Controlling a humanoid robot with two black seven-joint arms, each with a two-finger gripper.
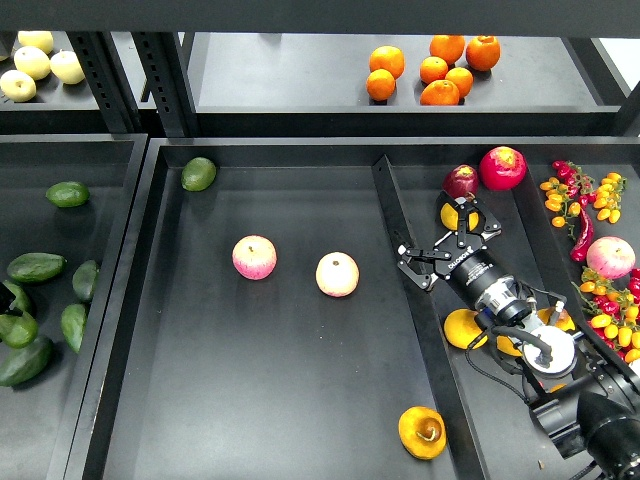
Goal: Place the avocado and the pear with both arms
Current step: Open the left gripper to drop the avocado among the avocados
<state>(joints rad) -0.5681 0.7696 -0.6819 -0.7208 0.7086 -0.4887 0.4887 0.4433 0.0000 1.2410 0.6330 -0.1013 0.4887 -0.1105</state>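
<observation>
The lime-green avocado [198, 173] lies at the far left corner of the wide middle tray [300, 400]. The golden pear [422, 432], brown dimple up, lies at the tray's near right, close to the divider [392, 215]. My right gripper [443, 240] is open and empty. It hovers just right of the divider, next to a yellow fruit [455, 215], well behind the pear. My left gripper is out of view past the left edge.
Two pink-yellow apples [254, 257] [337, 274] sit mid-tray. Several darker avocados [36, 266] lie in the left tray. The right compartment holds red fruit [502, 167], orange fruit [463, 328] and small tomatoes [585, 205]. Oranges [432, 70] and pale apples [35, 62] sit on the back shelf.
</observation>
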